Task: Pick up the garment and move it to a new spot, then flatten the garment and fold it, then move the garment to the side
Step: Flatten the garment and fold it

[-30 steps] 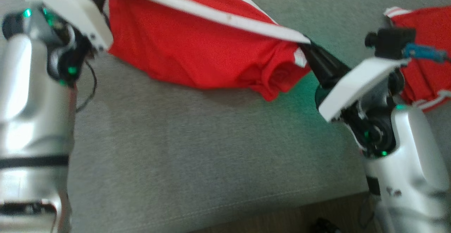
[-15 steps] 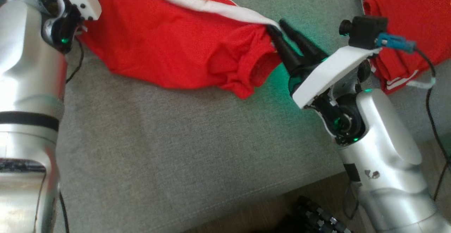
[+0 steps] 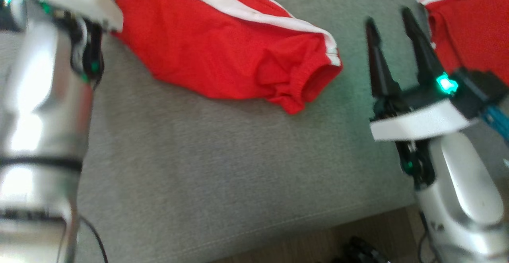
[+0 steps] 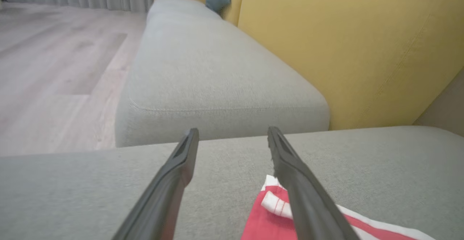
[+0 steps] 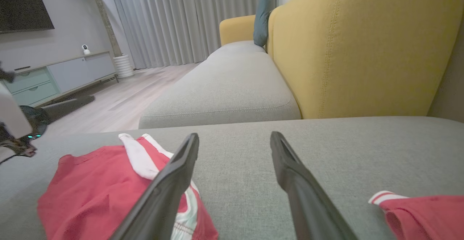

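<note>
The grey sofa seat (image 3: 222, 167) takes up most of the head view, with a strip of wooden floor (image 3: 302, 243) along the bottom edge. In the left wrist view a yellow backrest (image 4: 348, 51) rises at the upper right behind the seat.

The garment (image 3: 222, 52), red with a white stripe, lies loosely bunched on the seat in the upper middle of the head view. Its open hem faces the right side of the frame. A second red garment (image 3: 469, 36) lies at the upper right, well apart from the first.

The right gripper (image 3: 387, 16) stands between the two at the right of the frame, its fingers spread apart and holding nothing. In the left wrist view the left gripper (image 4: 232, 130) also has its fingers spread and empty, above a corner of the garment at the lower middle of that frame.
</note>
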